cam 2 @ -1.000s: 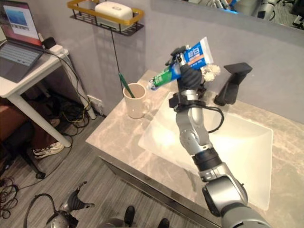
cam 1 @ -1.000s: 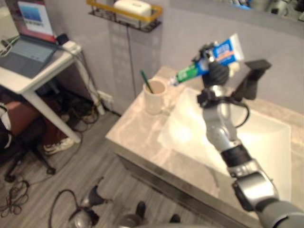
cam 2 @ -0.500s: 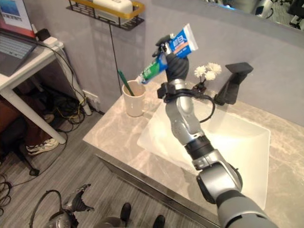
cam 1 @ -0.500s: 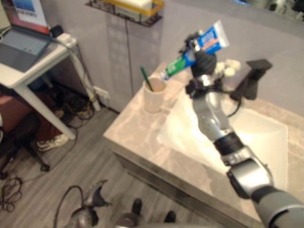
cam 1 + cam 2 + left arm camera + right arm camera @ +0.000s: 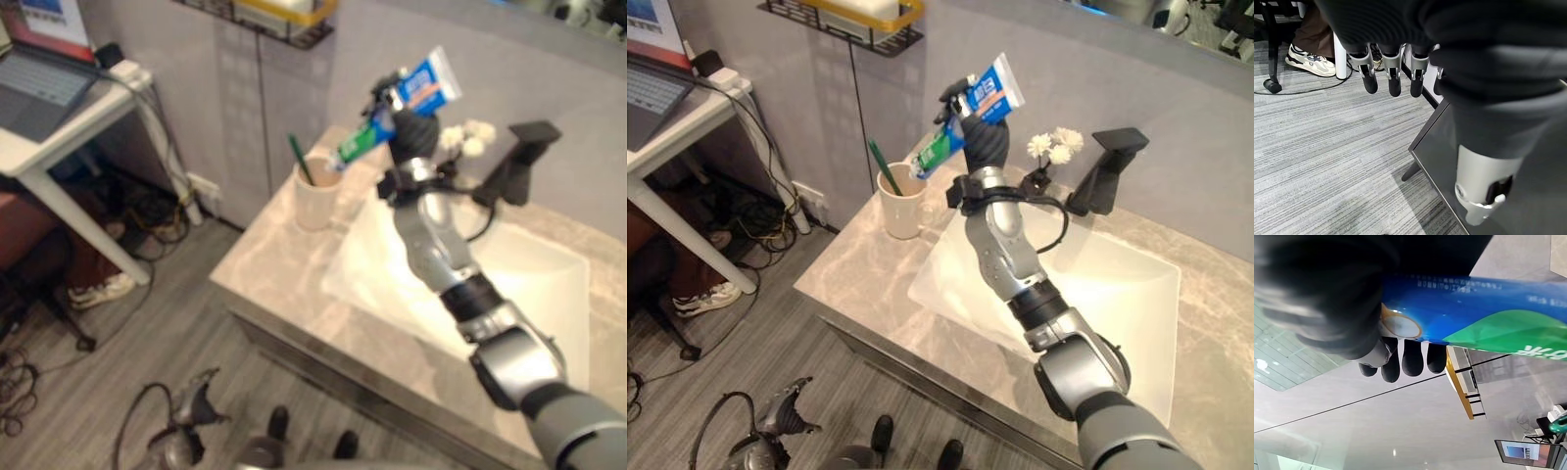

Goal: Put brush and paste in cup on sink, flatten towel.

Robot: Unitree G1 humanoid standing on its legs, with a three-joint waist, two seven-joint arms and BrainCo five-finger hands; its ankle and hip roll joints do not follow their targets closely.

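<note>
Right hand [image 5: 985, 142] is raised above the far left part of the sink [image 5: 1136, 294], its fingers [image 5: 1410, 357] curled around the toothpaste tube [image 5: 965, 113] and gripping it near the crimped blue end. The tube is tilted, green cap end pointing down and to the left toward the cup [image 5: 901, 203]. The cap end sits just above and to the right of the cup rim; contact with the rim cannot be confirmed.

The cup, cream-coloured, stands upright on the marble desk [image 5: 862, 284] at the far left corner, just beside the basin. 1 green toothbrush [image 5: 884, 172] stands inside it, leaning left, with its handle rising above the rim.

A black tap [image 5: 1107, 166] stands at the far edge of the basin, right of the raised hand. A small bunch of white flowers [image 5: 1053, 147] sits between the hand and the tap.

Left hand [image 5: 1396, 73] hangs low beside the dark cabinet below the desk, over the grey plank floor [image 5: 1327, 147]; its fingers [image 5: 1394, 81] are straight and relaxed, holding nothing.

On the wall above the cup hangs a black wire shelf [image 5: 843, 20] with a yellow rim. At far left, a white table [image 5: 59, 127] carries a laptop [image 5: 34, 83].
</note>
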